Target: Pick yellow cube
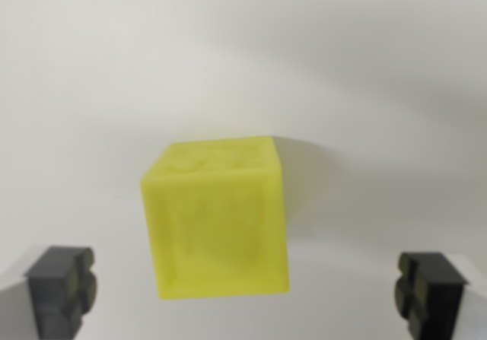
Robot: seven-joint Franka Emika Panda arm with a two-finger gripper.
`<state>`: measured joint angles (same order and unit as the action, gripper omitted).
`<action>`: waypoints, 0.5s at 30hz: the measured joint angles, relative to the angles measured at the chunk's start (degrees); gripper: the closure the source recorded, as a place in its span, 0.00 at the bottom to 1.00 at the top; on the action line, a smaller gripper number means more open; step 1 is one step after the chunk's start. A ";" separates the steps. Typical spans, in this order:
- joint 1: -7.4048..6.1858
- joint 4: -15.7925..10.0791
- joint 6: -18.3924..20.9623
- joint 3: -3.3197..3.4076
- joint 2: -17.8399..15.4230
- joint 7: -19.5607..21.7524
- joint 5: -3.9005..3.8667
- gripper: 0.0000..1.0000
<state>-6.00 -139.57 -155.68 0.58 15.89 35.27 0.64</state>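
1. Two dark fingertips show at the bottom of my wrist view, one at about 8 o'clock and the other at about 4 o'clock.
2. My gripper is spread wide, and neither pad touches anything.
3. Between them sits the yellow cube, just below centre and clear of both fingers (its top face carries a faint raised pattern I cannot read through the blur).
4. Its soft shadow falls toward 2 o'clock.
5. My view shows a plain white surface filling the rest of the frame.
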 joint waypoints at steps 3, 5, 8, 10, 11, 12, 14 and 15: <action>-0.23 -0.46 -1.21 0.00 0.81 -0.37 0.00 0.00; -0.39 -0.75 -2.00 0.00 1.34 -0.60 0.00 0.00; -0.63 -1.16 -3.20 -0.01 2.20 -0.96 0.00 0.00; -0.79 -1.45 -3.92 -0.01 2.66 -1.19 0.00 0.00; -0.85 -1.56 -4.24 -0.01 2.87 -1.25 0.00 0.00; -0.89 -1.61 -4.54 0.00 3.11 -1.28 0.00 0.00; -0.93 -1.55 -5.13 0.00 3.79 -1.33 0.03 0.00; -0.95 -1.49 -5.46 0.00 4.21 -1.36 0.05 0.00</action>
<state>-6.95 -141.06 -161.14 0.58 20.10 33.90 0.69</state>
